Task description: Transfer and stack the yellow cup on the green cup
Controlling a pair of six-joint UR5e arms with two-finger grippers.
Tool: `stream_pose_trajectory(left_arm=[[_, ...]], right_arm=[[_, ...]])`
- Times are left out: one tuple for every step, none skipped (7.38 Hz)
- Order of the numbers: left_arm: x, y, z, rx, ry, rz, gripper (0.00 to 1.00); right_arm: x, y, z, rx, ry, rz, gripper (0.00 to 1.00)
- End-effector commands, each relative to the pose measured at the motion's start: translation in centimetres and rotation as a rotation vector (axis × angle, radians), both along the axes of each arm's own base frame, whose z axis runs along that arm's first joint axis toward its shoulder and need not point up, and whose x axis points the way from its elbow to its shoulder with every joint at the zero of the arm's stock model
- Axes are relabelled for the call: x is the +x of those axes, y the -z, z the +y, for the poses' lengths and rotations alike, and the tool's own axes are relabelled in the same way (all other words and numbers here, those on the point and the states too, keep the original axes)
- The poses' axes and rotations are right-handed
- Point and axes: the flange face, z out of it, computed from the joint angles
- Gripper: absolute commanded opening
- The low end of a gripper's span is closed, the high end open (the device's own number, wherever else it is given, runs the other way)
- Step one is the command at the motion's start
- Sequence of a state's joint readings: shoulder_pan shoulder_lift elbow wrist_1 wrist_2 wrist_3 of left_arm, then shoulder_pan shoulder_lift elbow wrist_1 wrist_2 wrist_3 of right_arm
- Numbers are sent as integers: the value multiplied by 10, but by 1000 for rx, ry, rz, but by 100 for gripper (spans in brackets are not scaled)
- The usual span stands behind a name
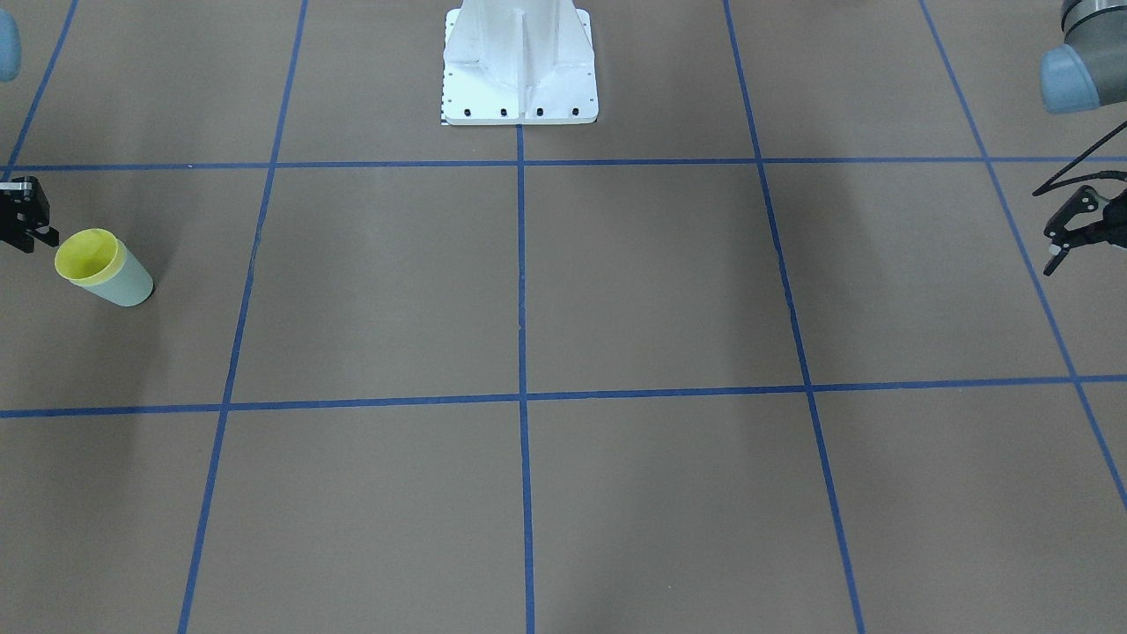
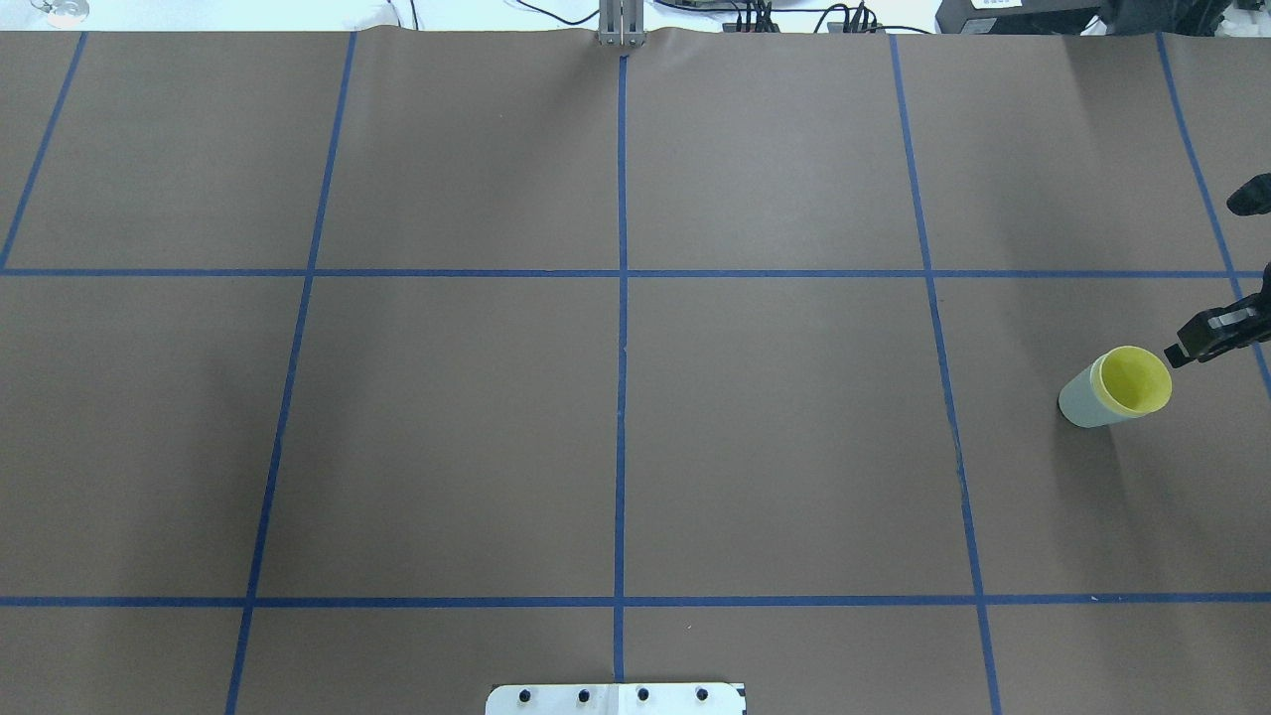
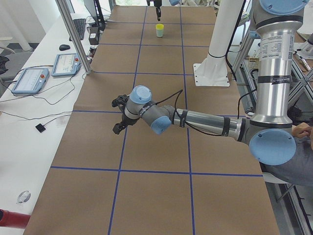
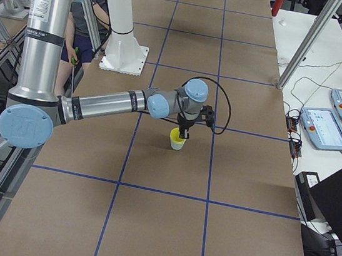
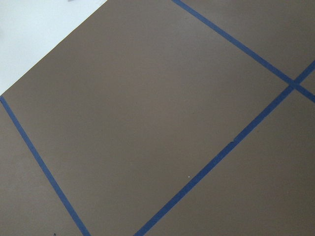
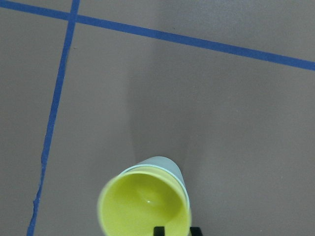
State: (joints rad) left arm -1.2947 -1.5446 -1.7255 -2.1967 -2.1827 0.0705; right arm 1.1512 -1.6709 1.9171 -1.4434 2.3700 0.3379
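The yellow cup (image 2: 1132,380) sits nested inside the green cup (image 2: 1080,400), and the pair stands upright on the brown table near its right end. In the front-facing view the yellow cup (image 1: 86,254) shows only its rim and inside above the green cup (image 1: 130,282). My right gripper (image 2: 1187,348) hovers just beside and above the rim; the right wrist view shows its fingertips (image 6: 157,231) a little apart over the yellow cup (image 6: 142,206), so it is open and holds nothing. My left gripper (image 1: 1057,246) hangs open and empty above bare table at the far left end.
The white robot base (image 1: 519,70) stands at the middle of the robot's table edge. Blue tape lines (image 2: 621,328) divide the brown surface into squares. Tablets and cables (image 4: 325,129) lie on the white bench beyond the far edge. A person (image 3: 301,147) sits beside the robot base.
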Motion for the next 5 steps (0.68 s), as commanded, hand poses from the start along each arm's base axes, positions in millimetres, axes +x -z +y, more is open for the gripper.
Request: stream_pose_trajectory(left_arm=[[-2, -1, 0, -10, -1, 3, 100], [-4, -1, -1, -16, 4, 1, 100], [-24, -3, -3, -61, 30, 12, 100], [-57, 1, -5, -101, 72, 1, 100], [-75, -7, 0, -157, 80, -27, 100]], right_arm=[[-1, 2, -1, 4, 4, -7, 100], [-1, 7, -5, 20, -1, -5, 100], [14, 10, -17, 31, -41, 9, 100], [42, -5, -28, 38, -109, 74, 100], [80, -28, -34, 50, -135, 99, 100]])
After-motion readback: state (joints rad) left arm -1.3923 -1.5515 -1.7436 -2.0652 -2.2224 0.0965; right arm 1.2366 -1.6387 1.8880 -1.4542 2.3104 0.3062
